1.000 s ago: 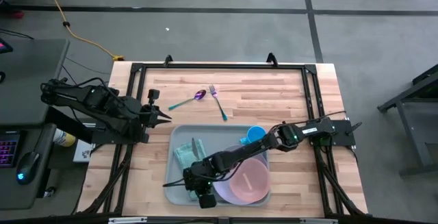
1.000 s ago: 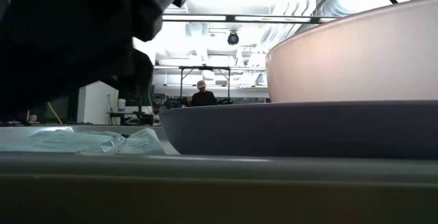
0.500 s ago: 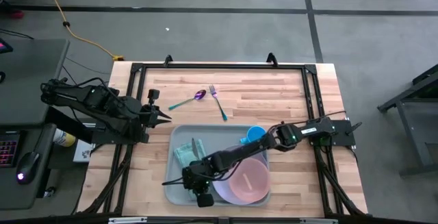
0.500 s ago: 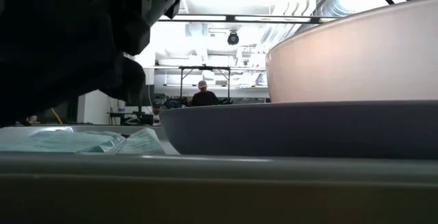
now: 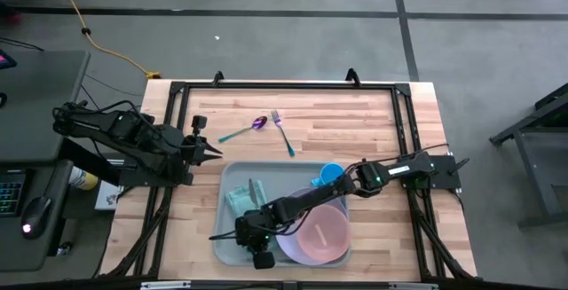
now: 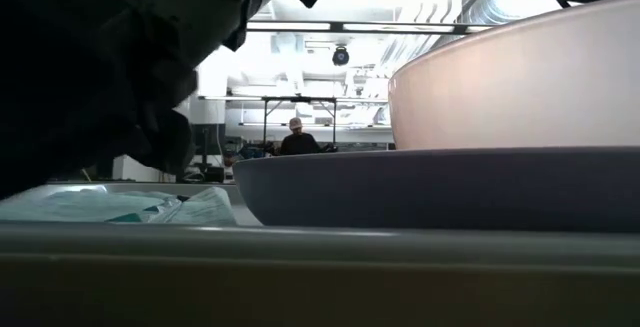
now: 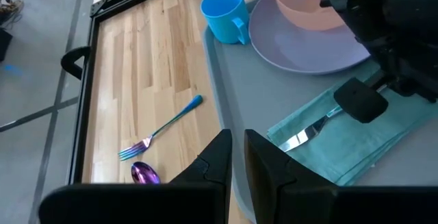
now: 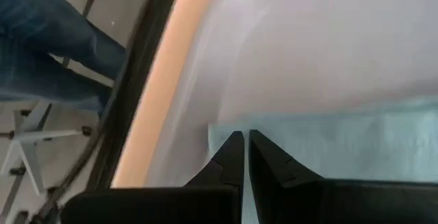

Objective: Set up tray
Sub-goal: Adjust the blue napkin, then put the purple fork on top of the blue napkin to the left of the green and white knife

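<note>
The tray (image 5: 232, 241) sits at the near-middle of the desk (image 5: 355, 121), long side across, & it's mostly loaded: a lavender plate (image 5: 293, 247) w/ a pink bowl (image 5: 324, 232) on it fills the right half, a blue cup (image 5: 330, 174) stands in the far right corner, & a teal napkin (image 5: 240, 199) lies in the left half w/ what looks like a knife (image 7: 301, 138) on top (left wrist view shows the metal piece on the cloth). So plate, bowl, cup, napkin & one utensil look done, in my judgement. Still off the tray: a fork (image 5: 282, 131) & a spoon (image 5: 241, 130) on bare wood beyond the far rim, just beside each other, well apart from both arms. The right tool (image 5: 253, 233) reaches across the tray to its near left part, fingers together & empty, tips right over the napkin's near edge per its wrist view. The left tool (image 5: 210, 152) hangs off the tray's far left corner, fingers a narrow gap apart, holding nothing. Left to do, I'd say: get fork & spoon onto the tray, prob. by the napkin.
</note>
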### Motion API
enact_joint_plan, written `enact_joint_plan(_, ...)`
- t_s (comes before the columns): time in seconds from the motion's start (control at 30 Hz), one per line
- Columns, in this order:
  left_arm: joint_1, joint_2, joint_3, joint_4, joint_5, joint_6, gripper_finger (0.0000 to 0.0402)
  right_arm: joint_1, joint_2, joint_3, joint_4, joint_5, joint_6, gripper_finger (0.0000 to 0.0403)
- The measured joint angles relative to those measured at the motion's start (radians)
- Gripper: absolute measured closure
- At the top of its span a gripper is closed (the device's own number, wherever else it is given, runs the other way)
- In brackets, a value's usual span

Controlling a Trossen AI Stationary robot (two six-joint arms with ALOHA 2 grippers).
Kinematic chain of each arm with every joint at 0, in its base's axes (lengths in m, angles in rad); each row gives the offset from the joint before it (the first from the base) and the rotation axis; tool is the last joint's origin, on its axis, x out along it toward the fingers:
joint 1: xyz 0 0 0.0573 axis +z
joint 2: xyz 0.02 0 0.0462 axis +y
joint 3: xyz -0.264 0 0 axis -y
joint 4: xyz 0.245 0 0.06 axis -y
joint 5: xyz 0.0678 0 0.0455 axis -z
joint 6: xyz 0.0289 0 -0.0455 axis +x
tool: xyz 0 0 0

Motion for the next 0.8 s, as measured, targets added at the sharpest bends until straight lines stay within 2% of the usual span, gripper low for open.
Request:
enact_joint_plan(0.37,0.000,0.000,0.000,0.000,-0.001,0.001,0.0330,-0.050,0.000,0.000,0.133,0.016,0.003,0.0403)
enact_joint_plan(0.6,0.000,0.000,0.000,0.000,-0.005,0.001,0.0330,-0.085,0.000,0.023,0.257,0.042,0.093,0.0403)
enact_joint_plan(0.73,0.000,0.000,0.000,0.000,-0.005,0.001,0.0330,-0.092,-0.001,0.084,0.140,0.070,0.126,0.0403)
enact_joint_plan(0.8,0.000,0.000,0.000,0.000,-0.005,0.001,0.0330,-0.088,-0.020,0.072,0.071,0.076,0.143,0.0403)
